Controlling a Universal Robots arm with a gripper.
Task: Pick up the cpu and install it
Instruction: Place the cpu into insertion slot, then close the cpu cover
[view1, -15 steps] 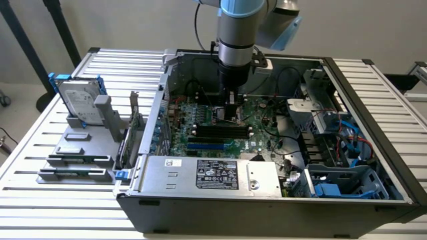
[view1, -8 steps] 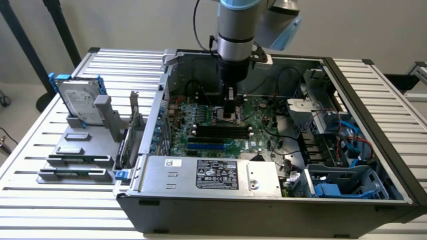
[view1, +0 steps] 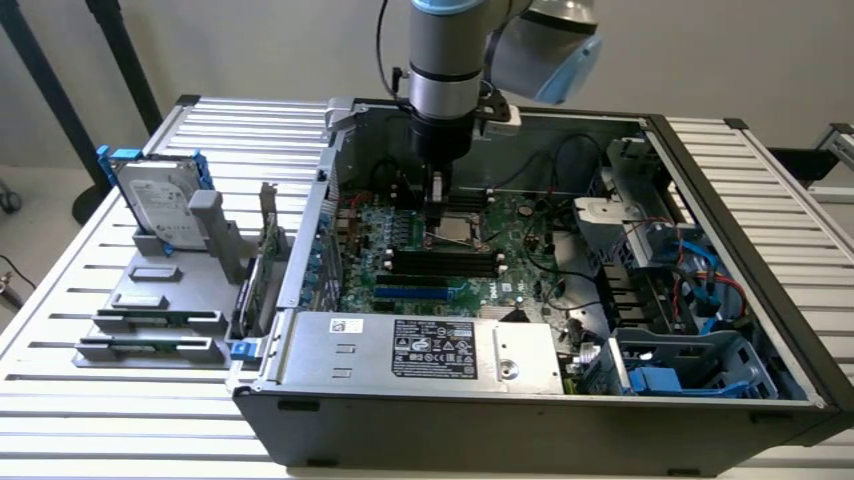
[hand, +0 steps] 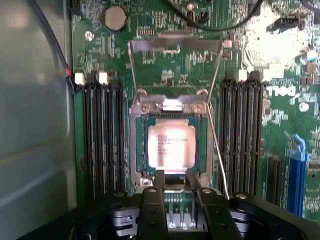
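Observation:
The cpu (hand: 171, 146), a small square chip with a dull silver top, lies flat in the motherboard socket, framed by the metal bracket (hand: 170, 106). My gripper (hand: 175, 179) hovers just over the socket's edge. Its two black fingertips (hand: 158, 181) stand a narrow gap apart, with nothing between them and no hold on the chip. In the exterior view the gripper (view1: 435, 212) reaches straight down into the open computer case, right above the cpu (view1: 458, 231) at the middle of the green board.
Black memory slots (hand: 102, 135) flank the socket on both sides. The socket's load plate (hand: 172, 46) and thin lever (hand: 218, 150) stand raised. A power supply (view1: 420, 350) fills the case front. Outside, a hard drive in a blue frame (view1: 158, 205) stands on a grey rack (view1: 150, 320).

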